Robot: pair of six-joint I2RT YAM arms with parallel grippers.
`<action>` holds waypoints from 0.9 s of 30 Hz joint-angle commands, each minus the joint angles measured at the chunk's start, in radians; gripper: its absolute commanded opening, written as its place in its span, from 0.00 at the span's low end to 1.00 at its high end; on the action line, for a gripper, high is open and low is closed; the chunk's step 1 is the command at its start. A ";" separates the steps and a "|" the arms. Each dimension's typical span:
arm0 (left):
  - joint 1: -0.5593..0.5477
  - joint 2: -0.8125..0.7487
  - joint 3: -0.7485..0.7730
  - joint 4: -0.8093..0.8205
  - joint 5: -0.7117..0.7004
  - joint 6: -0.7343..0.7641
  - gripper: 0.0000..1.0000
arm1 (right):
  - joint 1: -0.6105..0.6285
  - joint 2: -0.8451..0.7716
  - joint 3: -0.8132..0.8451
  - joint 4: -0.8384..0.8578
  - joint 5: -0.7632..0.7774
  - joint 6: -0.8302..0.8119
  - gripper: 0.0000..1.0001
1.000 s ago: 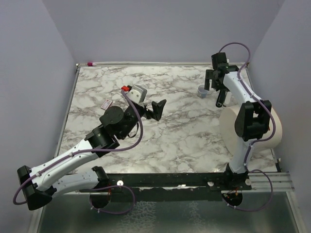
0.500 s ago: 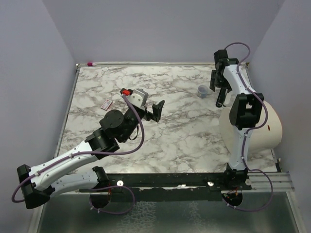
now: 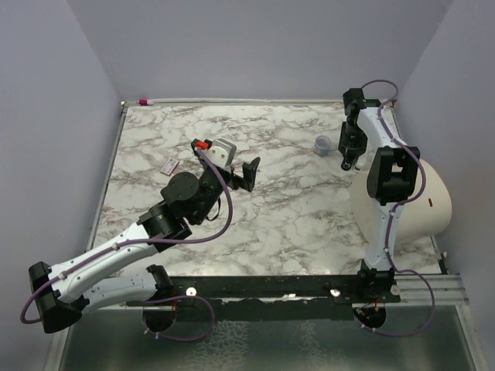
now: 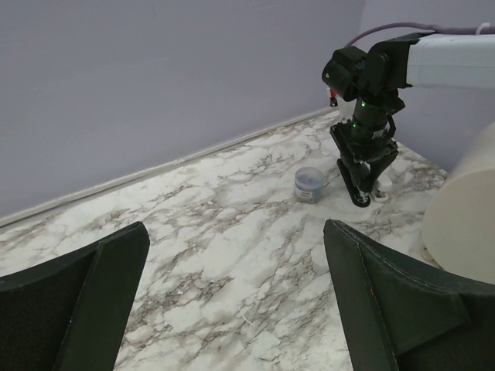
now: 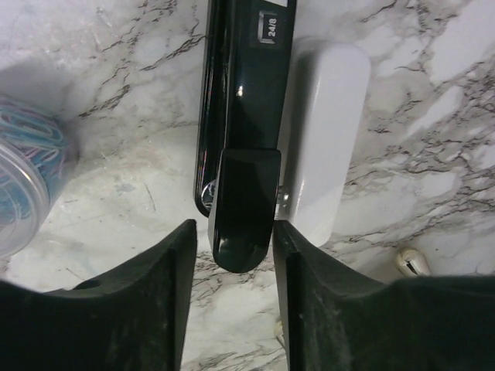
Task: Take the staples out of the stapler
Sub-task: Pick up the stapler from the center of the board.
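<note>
Left gripper (image 3: 249, 171) hangs above the middle-left of the marble table (image 3: 294, 209). Its fingers are spread wide with nothing between them, and the left wrist view shows only bare tabletop in the gap.

Further right, near the back edge, a small clear tub (image 3: 322, 144) of coloured paper clips stands on the marble.

Just right of the tub is the right gripper (image 5: 234, 239), pointed downward and closing on the stapler (image 5: 244, 77). The right wrist view shows one finger on each side of the black bar's near end. The bar is glossy and carries a small label reading 24/6. Its far tip is at or just above the marble, but contact cannot be confirmed.

A white oblong piece (image 5: 325, 139) lies along the bar's right side and touches it.

The staples cannot be made out in any view.

A large white roll (image 3: 410, 205) sits at the right edge.
</note>
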 commanded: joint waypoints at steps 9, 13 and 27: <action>0.015 -0.003 0.013 0.014 -0.007 -0.004 0.99 | -0.005 0.036 -0.044 0.028 -0.040 0.044 0.43; 0.014 0.000 0.011 0.015 -0.007 -0.005 0.99 | -0.005 0.058 -0.035 0.030 -0.034 0.067 0.44; 0.032 0.031 0.020 0.001 -0.008 -0.004 0.99 | -0.005 -0.130 -0.146 0.127 -0.062 0.068 0.01</action>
